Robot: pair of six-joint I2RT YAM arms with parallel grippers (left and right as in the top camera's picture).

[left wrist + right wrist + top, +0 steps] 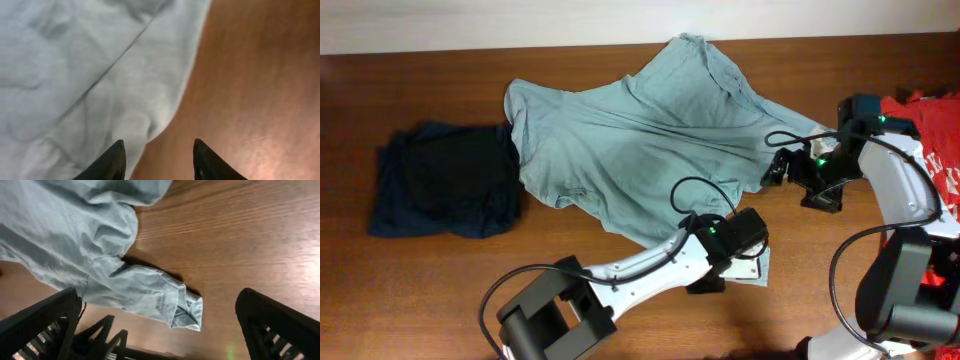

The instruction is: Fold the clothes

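Note:
The clothes lie across a brown table: a pale grey-blue T-shirt (640,130) is spread out crumpled in the middle. A dark navy one (445,180) is bunched at the left, and a red one with white lettering (932,130) lies at the right edge. My left gripper (745,255) hovers over the grey-blue shirt's near sleeve. In the left wrist view its jaws (158,150) are open, one fingertip (119,150) over cloth (90,75), the other over bare wood. My right gripper (778,168) stands wide open over the shirt's right edge.
A white wall band runs behind the table's far edge (440,50). The right arm (890,180) arches over the red shirt, and black cables loop from both arms. Bare wood (420,290) shows at the front left and between the navy shirt and the near edge.

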